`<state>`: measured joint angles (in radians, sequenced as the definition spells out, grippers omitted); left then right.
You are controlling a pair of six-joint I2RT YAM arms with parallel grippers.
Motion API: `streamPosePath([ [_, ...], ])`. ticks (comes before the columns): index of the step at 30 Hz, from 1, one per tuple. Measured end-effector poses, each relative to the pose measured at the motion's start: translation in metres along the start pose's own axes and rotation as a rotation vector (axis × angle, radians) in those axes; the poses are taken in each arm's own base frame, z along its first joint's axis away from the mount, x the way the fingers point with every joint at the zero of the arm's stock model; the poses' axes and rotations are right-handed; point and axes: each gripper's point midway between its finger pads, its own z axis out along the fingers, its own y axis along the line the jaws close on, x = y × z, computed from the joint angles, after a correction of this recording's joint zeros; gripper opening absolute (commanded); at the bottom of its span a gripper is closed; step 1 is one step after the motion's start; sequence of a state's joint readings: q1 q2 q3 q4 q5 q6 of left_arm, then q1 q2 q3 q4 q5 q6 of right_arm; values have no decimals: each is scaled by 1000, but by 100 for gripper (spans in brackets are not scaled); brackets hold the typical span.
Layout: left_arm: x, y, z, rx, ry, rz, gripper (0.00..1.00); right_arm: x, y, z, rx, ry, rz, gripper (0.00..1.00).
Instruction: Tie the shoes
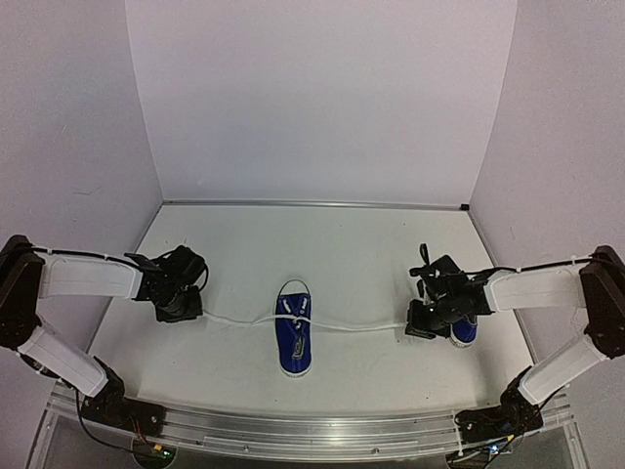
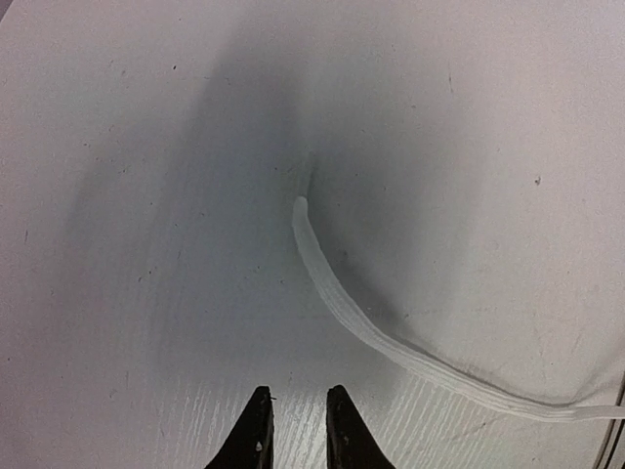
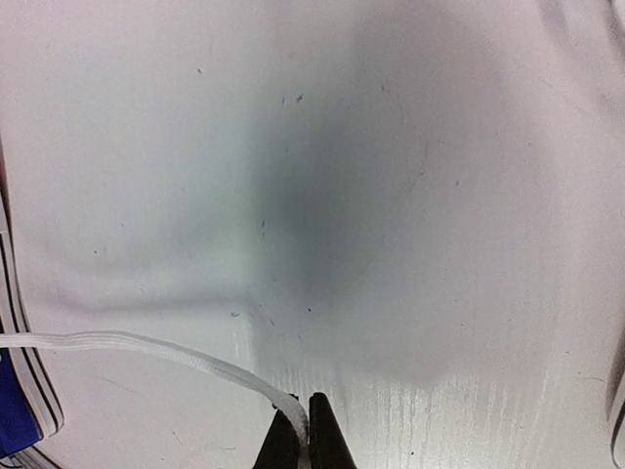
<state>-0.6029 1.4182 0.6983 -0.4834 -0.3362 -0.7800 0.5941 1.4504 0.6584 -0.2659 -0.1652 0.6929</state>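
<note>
Shoes (image 1: 294, 342) are blue canvas with white toe caps. Left gripper (image 2: 299, 391) has its fingers slightly apart, holding nothing; a white lace (image 2: 322, 283) lies free just ahead of them. The middle shoe lies between both grippers. Right gripper (image 3: 305, 401) pinches the end of the other lace (image 3: 146, 344); the second shoe (image 1: 465, 332) is just beside its fingers.

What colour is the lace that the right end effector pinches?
The lace is white; right wrist view.

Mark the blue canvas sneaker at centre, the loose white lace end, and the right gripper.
blue canvas sneaker (image 1: 287, 354), top view, blue upper.
loose white lace end (image 2: 301, 207), left wrist view, its tip.
right gripper (image 3: 303, 415), right wrist view, between its fingertips.
</note>
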Motion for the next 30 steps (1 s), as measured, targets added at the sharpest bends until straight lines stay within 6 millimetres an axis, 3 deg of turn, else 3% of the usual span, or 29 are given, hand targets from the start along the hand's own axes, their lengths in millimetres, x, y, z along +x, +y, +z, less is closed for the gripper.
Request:
streamPosePath([
  [3, 0, -2, 1, 8, 4, 7, 46, 9, -3, 11, 11, 52, -22, 17],
  [4, 1, -2, 1, 10, 6, 9, 56, 10, -3, 12, 8, 59, -26, 25],
  [6, 1, -2, 0, 11, 8, 20, 74, 10, 1, 13, -8, 64, -38, 60],
  [7, 1, -3, 0, 13, 8, 29, 83, 10, 3, 12, -14, 66, -39, 71],
  [11, -2, -7, -7, 45, -3, 59, 99, 5, 11, 5, -53, 46, -56, 94],
  [14, -9, -11, -15, 73, -27, 88, 100, 2, 15, -9, -73, 20, -61, 97],
  [19, -29, -20, -37, 129, -101, 117, 100, -11, 28, -48, -151, -83, -81, 98],
  [27, -75, -27, -105, 325, -399, 90, 100, -40, 41, -108, -223, -315, -150, 98],
  [30, -77, -32, -109, 356, -437, 139, 100, -53, 48, -120, -218, -368, -194, 98],
])
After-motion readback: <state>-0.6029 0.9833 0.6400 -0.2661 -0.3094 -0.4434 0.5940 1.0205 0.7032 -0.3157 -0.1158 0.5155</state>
